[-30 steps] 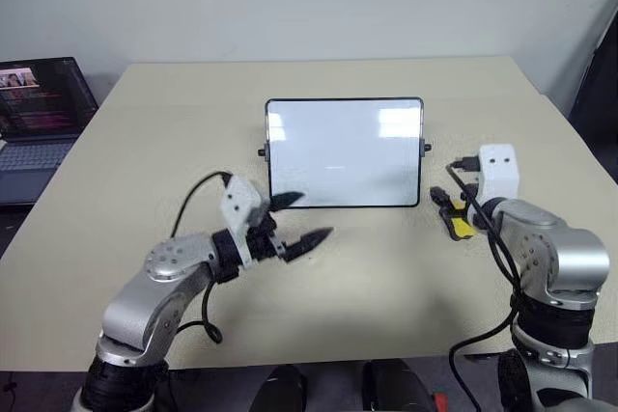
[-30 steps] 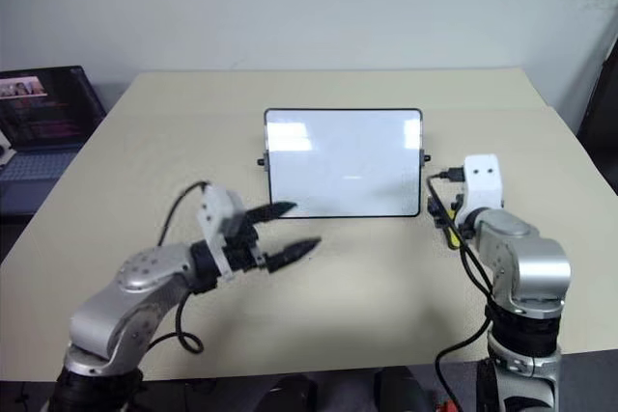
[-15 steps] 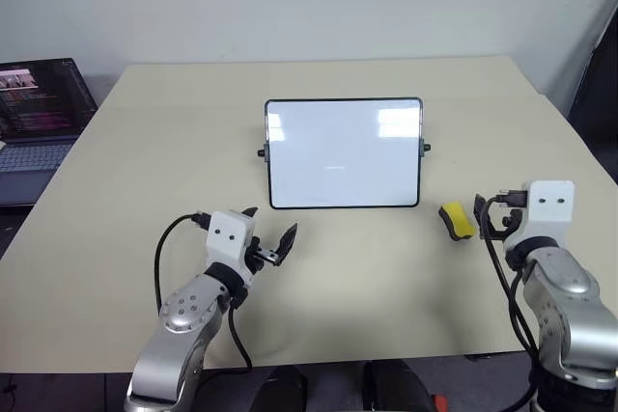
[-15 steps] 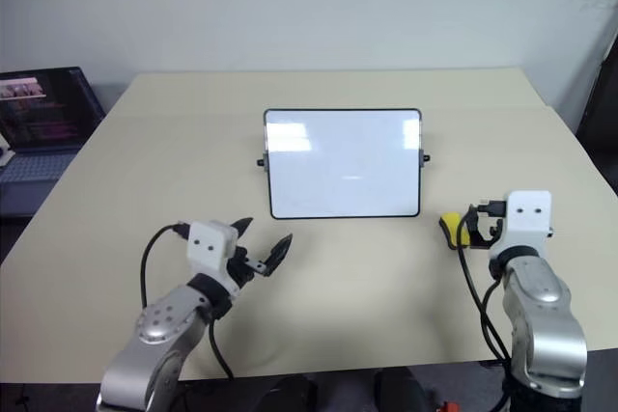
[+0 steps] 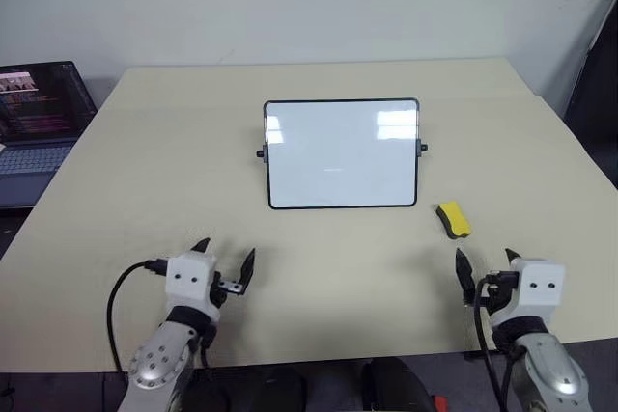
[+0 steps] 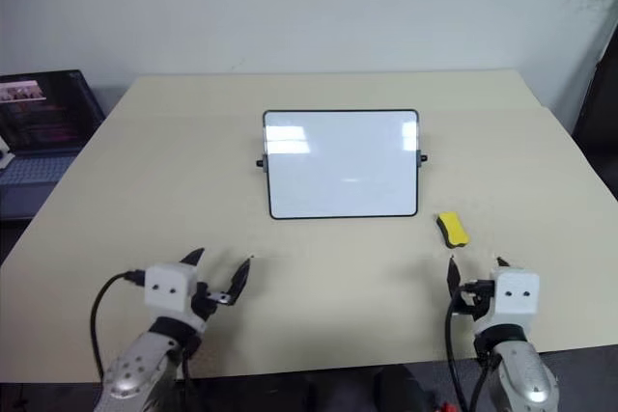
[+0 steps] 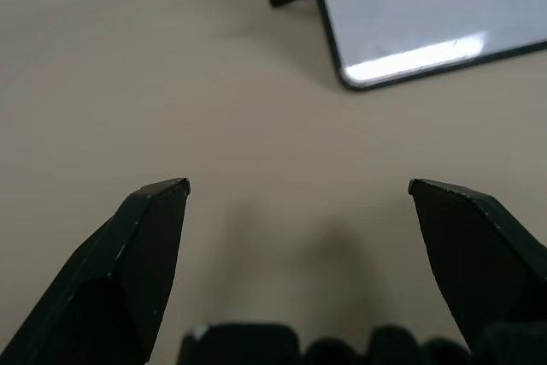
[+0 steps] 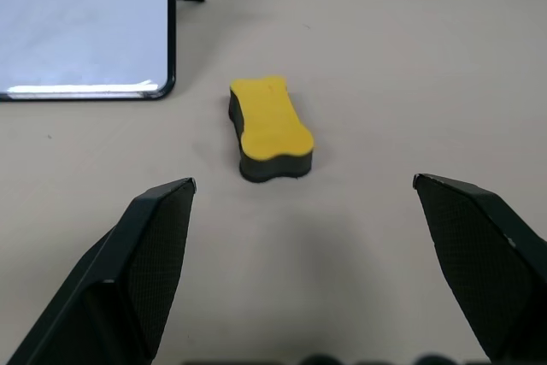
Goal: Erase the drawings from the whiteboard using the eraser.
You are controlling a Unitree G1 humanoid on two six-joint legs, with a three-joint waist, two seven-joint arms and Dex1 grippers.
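The whiteboard [image 5: 340, 153] stands propped upright at the table's middle, its glossy face toward me. It has no drawings; a faint short mark [image 5: 331, 169] shows near the board's centre. The yellow eraser [image 5: 453, 219] lies flat on the table just right of the board's lower corner, dark underside down. My right gripper [image 5: 485, 262] is open near the front edge, a short way in front of the eraser [image 8: 269, 126] and not touching it. My left gripper [image 5: 225, 256] is open and holds nothing, low over the table at the front left, pointing toward the board's lower left corner [image 7: 346, 79].
The beige table [image 5: 145, 171] stretches wide around the board. An open laptop [image 5: 39, 113] sits beyond the table's left edge. A dark object [image 5: 597, 94] stands past the right edge.
Both arms have drawn back and down toward the table's front edge. The right gripper has pulled away from the eraser, which stays on the table. The left gripper also moved leftward.
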